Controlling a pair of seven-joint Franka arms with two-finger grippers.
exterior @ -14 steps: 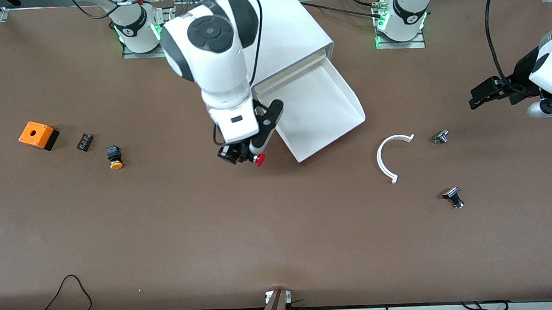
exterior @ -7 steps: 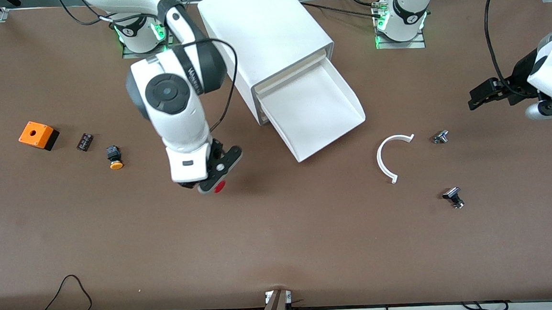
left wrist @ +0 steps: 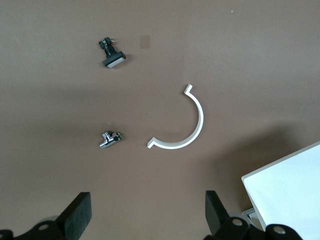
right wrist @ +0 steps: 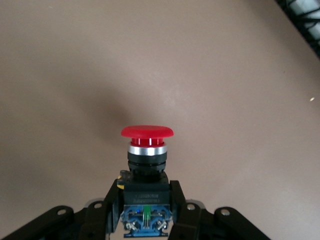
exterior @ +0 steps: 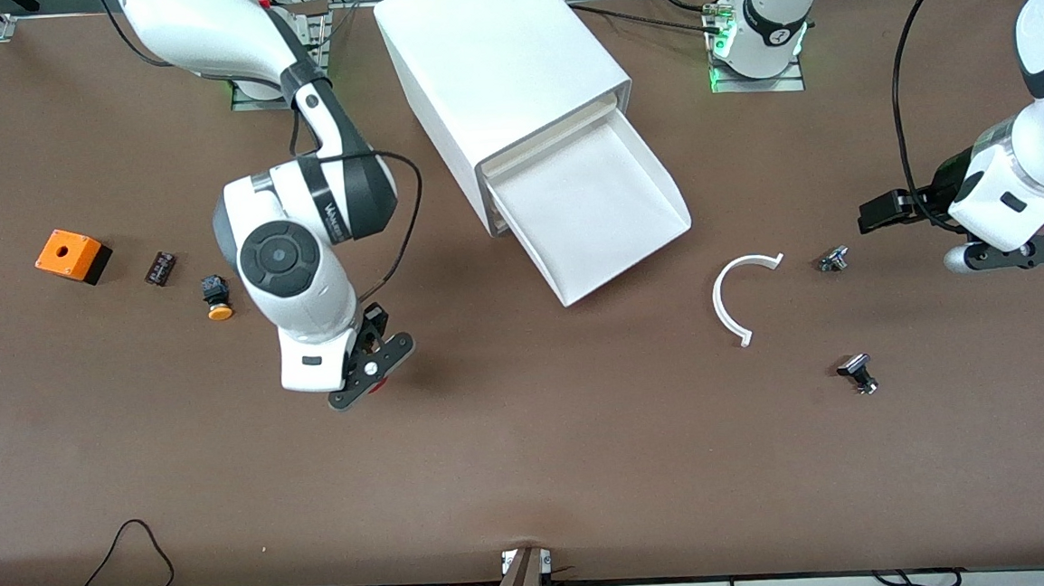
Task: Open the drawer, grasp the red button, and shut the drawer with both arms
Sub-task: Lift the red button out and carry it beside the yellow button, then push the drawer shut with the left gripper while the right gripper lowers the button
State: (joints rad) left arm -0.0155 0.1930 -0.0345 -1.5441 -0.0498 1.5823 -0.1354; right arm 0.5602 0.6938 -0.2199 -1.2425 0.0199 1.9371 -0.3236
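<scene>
Inside open drawer, apparently nothing.

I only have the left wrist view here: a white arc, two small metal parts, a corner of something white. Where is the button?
Observer: The button is clamped in the right gripper, over bare table toward the right arm's end.
Operator: Is that white corner the drawer?
Observer: Yes, the drawer is pulled out of its cabinet and nothing shows in it.
Operator: And my own gripper?
Observer: The left gripper is open, holding nothing, over the table near one silver part.
</scene>
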